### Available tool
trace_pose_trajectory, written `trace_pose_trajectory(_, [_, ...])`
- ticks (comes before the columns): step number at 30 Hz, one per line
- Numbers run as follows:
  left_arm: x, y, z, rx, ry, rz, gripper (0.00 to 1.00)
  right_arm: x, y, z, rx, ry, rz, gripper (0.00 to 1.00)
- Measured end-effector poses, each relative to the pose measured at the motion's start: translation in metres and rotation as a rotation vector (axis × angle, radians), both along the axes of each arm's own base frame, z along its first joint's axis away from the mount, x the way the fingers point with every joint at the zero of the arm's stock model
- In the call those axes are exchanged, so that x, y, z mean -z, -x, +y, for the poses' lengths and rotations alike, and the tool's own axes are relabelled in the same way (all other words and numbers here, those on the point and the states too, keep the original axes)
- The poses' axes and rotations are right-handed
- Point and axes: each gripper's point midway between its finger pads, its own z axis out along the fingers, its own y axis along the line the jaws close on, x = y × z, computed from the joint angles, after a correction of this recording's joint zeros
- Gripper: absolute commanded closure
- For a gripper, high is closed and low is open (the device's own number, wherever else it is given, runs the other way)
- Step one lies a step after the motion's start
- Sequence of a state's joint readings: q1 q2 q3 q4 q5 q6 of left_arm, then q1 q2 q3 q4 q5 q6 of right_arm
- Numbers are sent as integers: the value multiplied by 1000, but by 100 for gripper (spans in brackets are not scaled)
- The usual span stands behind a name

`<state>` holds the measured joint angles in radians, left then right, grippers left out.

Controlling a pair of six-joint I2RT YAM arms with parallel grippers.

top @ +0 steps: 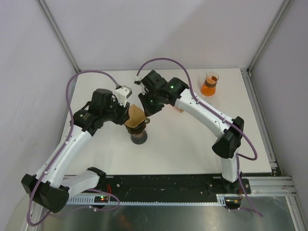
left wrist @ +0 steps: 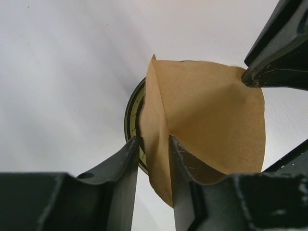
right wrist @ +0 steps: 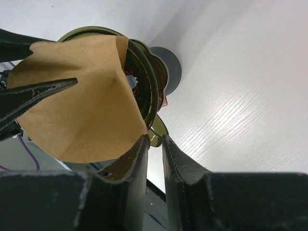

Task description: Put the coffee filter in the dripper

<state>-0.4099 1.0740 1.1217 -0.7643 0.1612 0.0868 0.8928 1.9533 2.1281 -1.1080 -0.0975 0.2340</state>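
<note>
Both arms reach inward over the white table [top: 192, 144] and meet at its middle. The left arm [top: 72, 144] rises from its base, bends at the elbow and points its wrist to the right. The right arm [top: 211, 115] arches high and comes down from the far right. The brown paper coffee filter [top: 136, 117] stands opened as a cone in the dripper [top: 138, 130], its upper part well above the rim.

The left gripper [left wrist: 153, 142] straddles the filter's near wall, its jaws apart with the folded paper between them and not squeezed. The right gripper [right wrist: 154, 137] meets the opposite rim. Its fingers [right wrist: 139, 159] leave only a narrow slit, and we cannot tell whether they pinch the paper or only touch it.

The filter covers the inside of the dripper from above. In the wrist views we see only parts of its greenish ribbed rim [right wrist: 149, 82] and a grey round base [right wrist: 171, 67]. A beaker of orange liquid [top: 210, 84] stands well apart at the far right. A small object behind the right forearm is too hidden to name.
</note>
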Motion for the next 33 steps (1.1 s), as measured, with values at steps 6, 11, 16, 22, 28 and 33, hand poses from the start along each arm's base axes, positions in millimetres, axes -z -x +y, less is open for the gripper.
trace_pose_trajectory(6, [-6,2,2,7,0,-27,50,-1,0,1,-1,-3,-3,71])
trace_pose_trajectory(11, [-6,1,4,2,-14,-35,44,-9,0,1,-5,-26,-21,69])
trace_pose_trajectory(16, [-9,-1,8,-10,-27,-49,37,-28,1,1,-9,-73,-53,68])
trace_pose_trajectory(22, [-22,-5,10,-21,-27,-88,20,-47,3,1,-17,-122,-90,68])
trace_pose_trajectory(28, [-34,-5,13,-28,-17,-123,5,-63,4,13,-46,-187,-140,92])
trace_pose_trajectory(33, [-47,-15,32,-105,-25,-160,1,-67,14,27,-100,-222,-149,100])
